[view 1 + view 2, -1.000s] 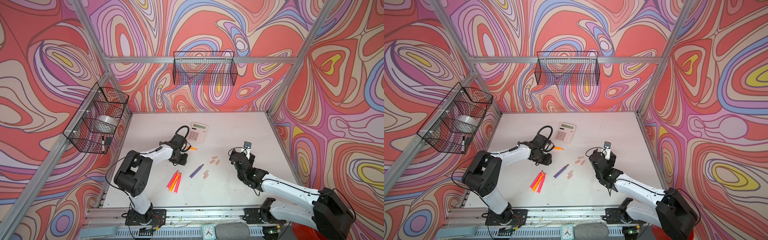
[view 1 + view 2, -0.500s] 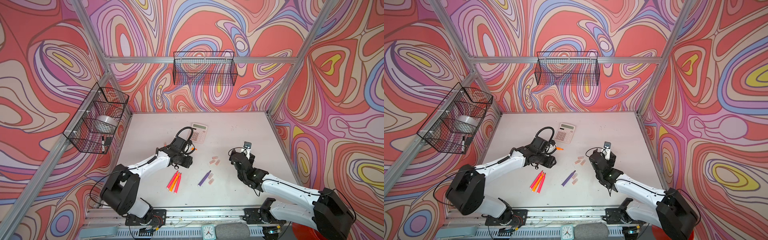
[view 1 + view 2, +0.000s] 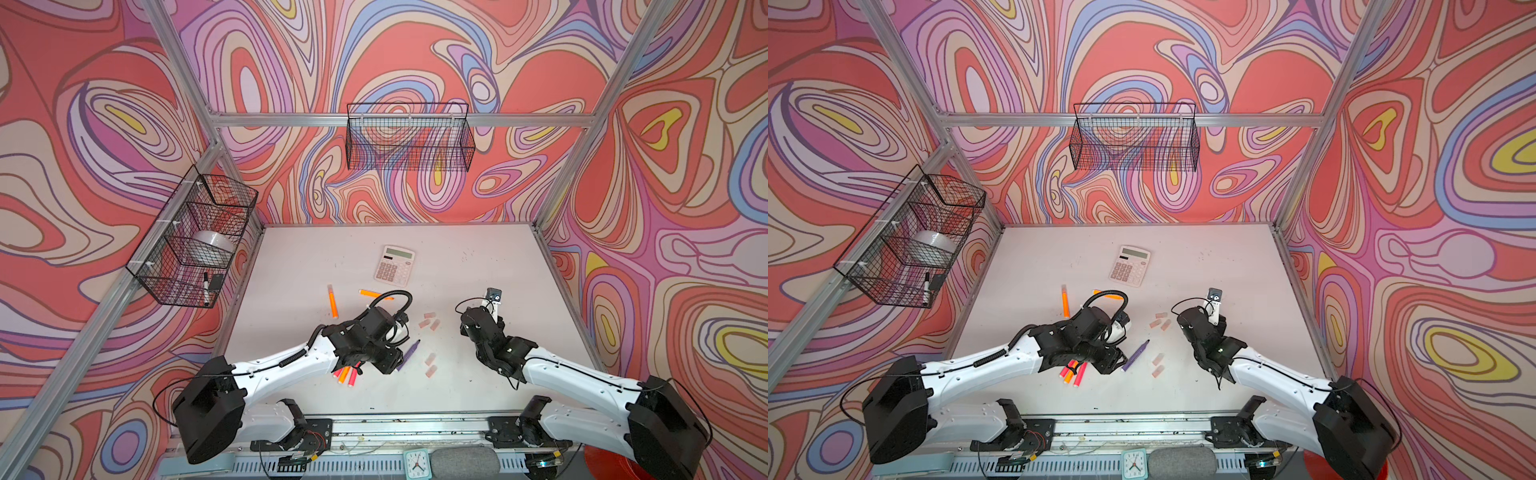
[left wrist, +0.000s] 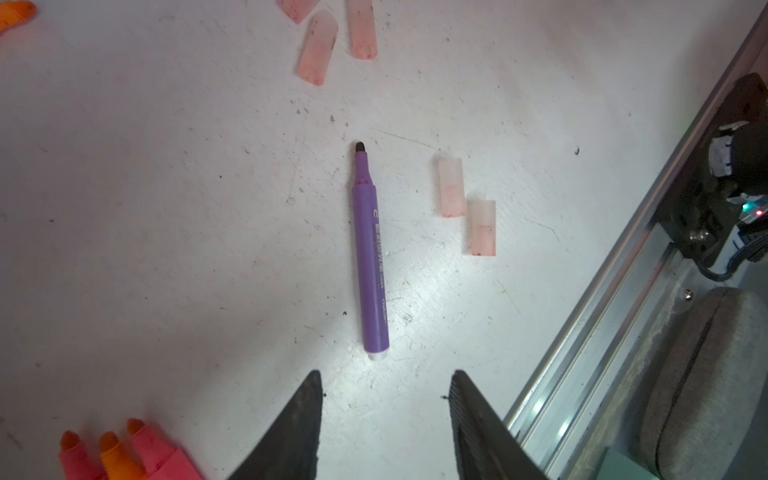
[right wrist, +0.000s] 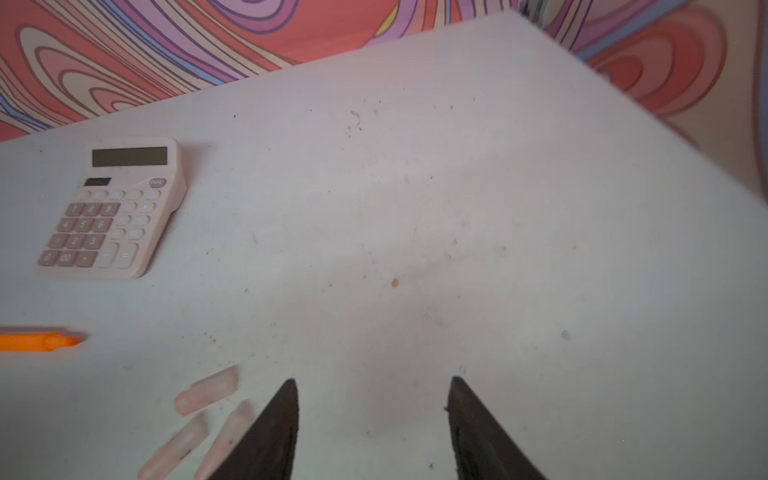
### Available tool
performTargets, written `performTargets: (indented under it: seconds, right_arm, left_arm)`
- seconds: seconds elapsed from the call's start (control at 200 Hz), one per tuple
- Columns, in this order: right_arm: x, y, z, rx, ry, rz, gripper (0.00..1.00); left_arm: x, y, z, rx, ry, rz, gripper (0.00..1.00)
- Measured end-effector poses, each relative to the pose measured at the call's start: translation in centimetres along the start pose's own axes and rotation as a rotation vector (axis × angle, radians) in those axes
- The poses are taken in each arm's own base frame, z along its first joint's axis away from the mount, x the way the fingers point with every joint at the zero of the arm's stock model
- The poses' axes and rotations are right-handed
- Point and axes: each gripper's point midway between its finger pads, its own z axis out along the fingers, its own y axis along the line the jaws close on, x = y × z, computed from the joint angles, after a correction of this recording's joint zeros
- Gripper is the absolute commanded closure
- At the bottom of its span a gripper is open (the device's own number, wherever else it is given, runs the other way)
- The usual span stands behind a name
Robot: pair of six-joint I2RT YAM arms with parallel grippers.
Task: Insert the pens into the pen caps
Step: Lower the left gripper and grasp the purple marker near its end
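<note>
Left gripper (image 4: 385,374): open, empty, swung over from the calculator (image 3: 394,266)
Purple pen (image 4: 370,257): uncapped, just ahead of its jaws
Right gripper (image 5: 374,380): narrowed, empty, pen caps (image 5: 205,392) beside it
Meaning: purple pickup likely next

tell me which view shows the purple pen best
The left wrist view: the purple pen lies whole and unblocked, bare tip and printed barrel clear. Both top views show it as a small sliver; the right wrist view misses it.
</note>
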Motion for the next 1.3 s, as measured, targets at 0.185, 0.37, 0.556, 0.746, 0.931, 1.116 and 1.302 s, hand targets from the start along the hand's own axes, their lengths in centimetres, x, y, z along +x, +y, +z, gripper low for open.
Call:
performTargets:
  seconds: [0.185,0.37,0.556,0.746,0.931,1.116,1.302]
  right_arm:
    - [1.1,1.2,-2.8,-0.160,0.134,0.089,0.59]
    - [4.8,1.9,-4.7,-0.266,0.278,0.122,0.60]
    - [7.4,2.1,-5.3,-0.281,0.376,0.094,0.59]
    - [8.1,2.4,-4.9,-0.273,0.401,0.090,0.59]
    - [7.9,2.7,-4.9,-0.284,0.394,0.096,0.57]
    - [7.6,2.8,-4.9,-0.289,0.385,0.101,0.56]
    - [7.5,2.8,-4.8,-0.288,0.380,0.102,0.56]
  left_arm:
    - [1.5,0.6,1.9,-0.036,0.067,-0.024,0.48]
    - [3.2,1.0,4.3,-0.075,0.154,-0.029,0.47]
    - [2.1,0.7,5.2,-0.101,0.152,-0.020,0.49]
    - [1.3,1.5,5.8,-0.159,0.141,-0.019,0.51]
    - [1.7,1.6,6.6,-0.195,0.160,0.002,0.53]
    - [1.2,1.5,7.1,-0.233,0.159,0.021,0.67]
    - [0.8,1.4,7.4,-0.271,0.156,0.043,0.87]
